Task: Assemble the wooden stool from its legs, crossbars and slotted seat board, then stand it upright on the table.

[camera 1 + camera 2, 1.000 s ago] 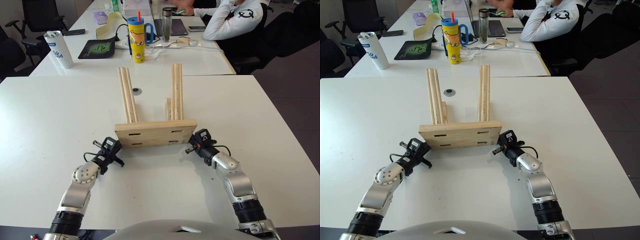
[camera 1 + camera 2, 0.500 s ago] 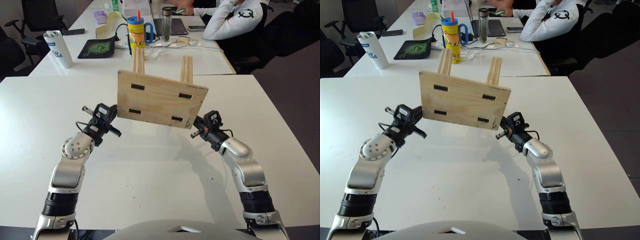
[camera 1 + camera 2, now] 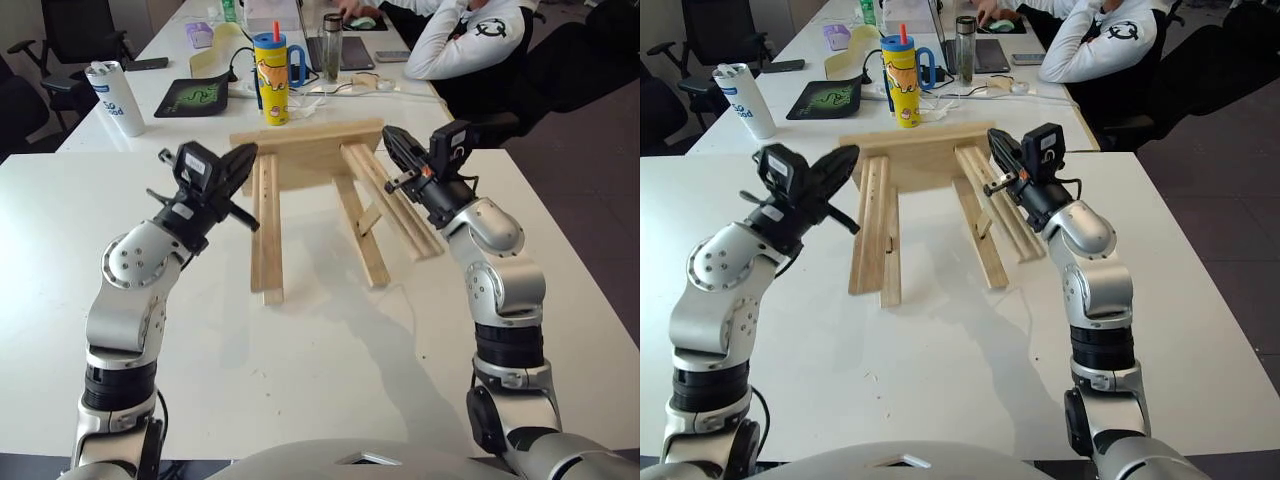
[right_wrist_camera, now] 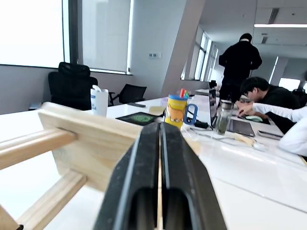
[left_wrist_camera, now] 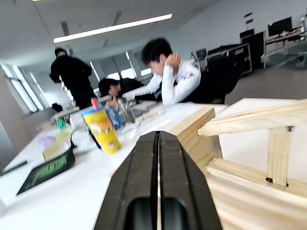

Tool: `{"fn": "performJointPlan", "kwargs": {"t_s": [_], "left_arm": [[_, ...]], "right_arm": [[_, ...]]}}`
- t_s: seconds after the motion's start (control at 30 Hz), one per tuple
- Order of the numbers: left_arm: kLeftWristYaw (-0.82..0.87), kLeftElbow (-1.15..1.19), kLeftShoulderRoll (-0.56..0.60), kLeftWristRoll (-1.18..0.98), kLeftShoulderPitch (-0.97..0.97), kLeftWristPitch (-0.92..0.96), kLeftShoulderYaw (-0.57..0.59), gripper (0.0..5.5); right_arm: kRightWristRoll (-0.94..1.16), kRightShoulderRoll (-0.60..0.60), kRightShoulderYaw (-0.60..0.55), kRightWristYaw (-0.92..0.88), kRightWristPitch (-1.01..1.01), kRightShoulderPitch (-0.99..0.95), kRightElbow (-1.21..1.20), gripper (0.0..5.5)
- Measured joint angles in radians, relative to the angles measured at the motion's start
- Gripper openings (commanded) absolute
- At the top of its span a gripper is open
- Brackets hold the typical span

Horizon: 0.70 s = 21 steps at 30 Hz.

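Observation:
The wooden stool is assembled. Its slotted seat board (image 3: 305,135) is raised at the far side, and its legs (image 3: 262,220) slant down toward me over the white table (image 3: 300,380). My left gripper (image 3: 243,162) is shut, with its tip against the board's left end. At the board's right end, my right gripper (image 3: 391,138) is also shut and rests by the right pair of legs (image 3: 405,205). In the left wrist view the shut fingers (image 5: 158,158) point past the board (image 5: 199,127). In the right wrist view the fingers (image 4: 160,158) lie beside the board (image 4: 91,139).
A second table behind carries a yellow cup (image 3: 272,75), a white tumbler (image 3: 117,97), a green mat (image 3: 195,97) and a clear bottle (image 3: 333,45). A seated person leans on its right end. Bare tabletop lies in front of the stool and to both sides.
Both arms rose and moved away from me, taking the stool with them. It tipped over: the seat board now sits high at the far side, and the legs have swung toward me.

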Motion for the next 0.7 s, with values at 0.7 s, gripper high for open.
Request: {"fn": "performJointPlan", "kwargs": {"t_s": [0.7], "left_arm": [[0.031, 0.077, -0.005, 0.046, -0.007, -0.091, -0.001, 0.01]], "right_arm": [[-0.015, -0.016, 0.001, 0.007, -0.052, -0.025, 0.094, 0.0]]}}
